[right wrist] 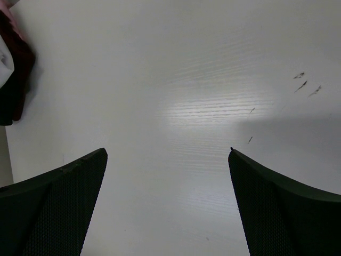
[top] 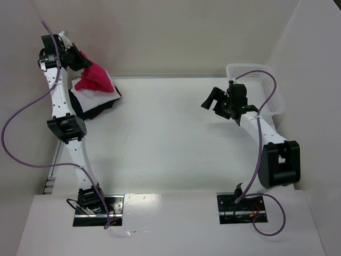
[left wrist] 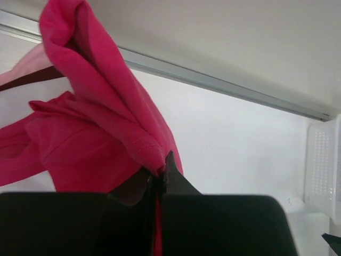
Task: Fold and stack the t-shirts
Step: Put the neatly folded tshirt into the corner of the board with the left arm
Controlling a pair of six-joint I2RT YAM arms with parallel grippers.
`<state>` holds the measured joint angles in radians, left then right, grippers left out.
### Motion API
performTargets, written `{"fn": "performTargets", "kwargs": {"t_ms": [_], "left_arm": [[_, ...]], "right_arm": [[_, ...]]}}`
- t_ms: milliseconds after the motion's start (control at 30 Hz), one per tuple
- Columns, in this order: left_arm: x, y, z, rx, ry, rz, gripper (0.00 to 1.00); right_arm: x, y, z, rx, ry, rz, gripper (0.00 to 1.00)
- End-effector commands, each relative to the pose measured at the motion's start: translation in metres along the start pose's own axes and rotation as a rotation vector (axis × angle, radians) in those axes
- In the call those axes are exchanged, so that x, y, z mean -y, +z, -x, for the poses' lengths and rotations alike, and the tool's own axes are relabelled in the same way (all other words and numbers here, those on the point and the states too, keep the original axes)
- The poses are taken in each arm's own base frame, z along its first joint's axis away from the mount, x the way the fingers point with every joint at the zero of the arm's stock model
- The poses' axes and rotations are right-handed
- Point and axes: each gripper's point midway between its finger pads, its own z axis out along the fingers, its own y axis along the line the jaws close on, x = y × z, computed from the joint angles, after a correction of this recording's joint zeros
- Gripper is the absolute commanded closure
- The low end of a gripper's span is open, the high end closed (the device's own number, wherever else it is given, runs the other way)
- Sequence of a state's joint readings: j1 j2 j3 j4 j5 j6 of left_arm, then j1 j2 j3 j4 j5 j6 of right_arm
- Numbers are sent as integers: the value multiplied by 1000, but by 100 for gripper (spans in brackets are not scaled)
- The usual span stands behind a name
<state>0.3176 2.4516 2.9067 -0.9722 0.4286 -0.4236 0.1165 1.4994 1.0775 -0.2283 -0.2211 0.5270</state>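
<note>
My left gripper [top: 80, 60] is raised at the far left and shut on the red t-shirt [top: 96, 78], which hangs bunched from it. In the left wrist view the red cloth [left wrist: 101, 128] is pinched between the closed fingertips [left wrist: 173, 170]. Under it lies a folded white t-shirt [top: 85, 98] on top of a black t-shirt [top: 98, 109]. My right gripper [top: 216, 101] is open and empty, held above the bare table [right wrist: 202, 80] at the right, with its fingers [right wrist: 58, 197] wide apart. The stack's edge [right wrist: 13, 80] shows at the far left of the right wrist view.
A white plastic mesh basket [top: 266, 88] stands at the far right, behind the right arm, and shows in the left wrist view [left wrist: 325, 165]. White walls enclose the table at the back and on both sides.
</note>
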Motion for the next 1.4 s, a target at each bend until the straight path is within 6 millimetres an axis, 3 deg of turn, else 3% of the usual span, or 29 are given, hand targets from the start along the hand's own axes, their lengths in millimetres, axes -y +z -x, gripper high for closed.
{"fn": "performTargets", "kwargs": {"t_ms": [0, 67, 200, 367, 433, 500, 533, 600, 767, 967, 1000, 1033, 1067, 1133, 1200, 1367], "left_arm": [[51, -29, 37, 121, 80, -170, 100], [69, -35, 38, 118, 99, -262, 100], [86, -43, 44, 134, 108, -341, 100], [124, -42, 42, 150, 143, -436, 100], [127, -45, 44, 159, 149, -440, 100], [115, -39, 47, 165, 117, -413, 100], [108, -31, 39, 133, 94, -399, 100], [83, -19, 35, 117, 61, -316, 100], [41, -9, 15, 51, 15, -130, 100], [8, -9, 16, 44, -27, -68, 100], [7, -7, 14, 36, -32, -65, 95], [-4, -6, 5, -3, -62, -42, 61], [-3, -15, 9, 13, -31, -17, 42], [-5, -25, 9, 12, -29, 26, 21], [-3, -43, 24, 73, 0, 79, 0], [14, -80, 55, 196, 20, 88, 0]], "right_arm": [[-8, -15, 12, 67, 3, 30, 0], [-10, -18, 14, 76, 0, 36, 0], [-7, -21, 12, 76, 2, 25, 0], [-11, -31, 19, 100, -11, 27, 0], [-10, -32, 16, 98, -11, 26, 0], [-7, -31, 12, 90, -9, 20, 0], [-9, -34, 14, 98, -11, 26, 0], [-7, -33, 11, 91, -9, 21, 0], [-2, -31, 4, 76, -14, 11, 0], [-3, -31, 3, 71, -24, 18, 0], [-3, -31, 3, 71, -24, 18, 0], [-3, -31, 3, 71, -24, 18, 0], [-3, -31, 3, 71, -24, 18, 0], [-3, -31, 3, 71, -24, 18, 0], [0, -31, 2, 68, -21, 6, 0], [0, -27, 1, 54, -29, 8, 0]]}}
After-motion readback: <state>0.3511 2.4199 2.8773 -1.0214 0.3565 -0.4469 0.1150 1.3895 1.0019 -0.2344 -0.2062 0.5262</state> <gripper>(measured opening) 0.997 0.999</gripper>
